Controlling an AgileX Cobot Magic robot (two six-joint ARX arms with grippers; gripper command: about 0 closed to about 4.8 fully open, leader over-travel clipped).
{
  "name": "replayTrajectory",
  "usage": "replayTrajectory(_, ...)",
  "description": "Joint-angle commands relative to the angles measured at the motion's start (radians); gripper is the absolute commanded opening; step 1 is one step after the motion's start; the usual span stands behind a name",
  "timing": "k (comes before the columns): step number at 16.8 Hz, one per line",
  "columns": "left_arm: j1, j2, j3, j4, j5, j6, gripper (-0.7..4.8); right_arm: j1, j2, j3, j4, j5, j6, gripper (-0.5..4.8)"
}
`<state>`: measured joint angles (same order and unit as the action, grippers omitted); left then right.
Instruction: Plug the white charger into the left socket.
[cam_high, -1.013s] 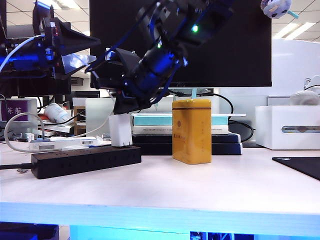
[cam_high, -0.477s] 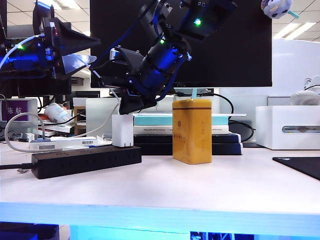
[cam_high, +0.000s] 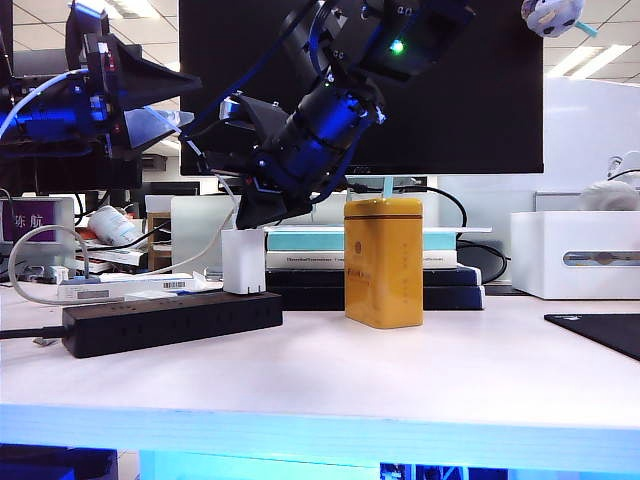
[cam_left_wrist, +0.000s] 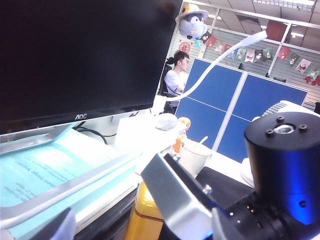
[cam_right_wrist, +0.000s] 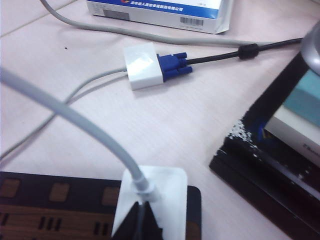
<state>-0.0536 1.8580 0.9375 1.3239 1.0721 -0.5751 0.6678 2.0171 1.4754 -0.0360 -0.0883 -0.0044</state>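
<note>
The white charger stands upright on the right end of the black power strip, prongs hidden, its white cable rising from the top. The outlet beneath it is hidden, so I cannot tell whether that is the left socket; free outlets lie beside it. My right gripper reaches across and hangs shut just over the charger's top; whether they touch I cannot tell. My left gripper stands open and empty, high at the left.
A yellow tin stands right of the strip, before a stack of books. A white box and a black mat are at the right. A white adapter with blue plug and grey cables lie behind the strip.
My right gripper has stayed just over the charger's top. The charger has shifted slightly right and stands straighter. The left arm has stayed still.
</note>
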Motion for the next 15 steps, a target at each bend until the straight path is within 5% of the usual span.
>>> replayTrajectory(1,0.001,-0.007,0.003,0.016,0.006,-0.002,3.58,-0.001,0.056,-0.027,-0.143,-0.008,0.003,-0.06)
replayTrajectory(15,0.001,-0.007,0.003,0.016,0.013,-0.002,3.58,0.001,0.077,-0.027,-0.253,0.031,0.004,-0.06)
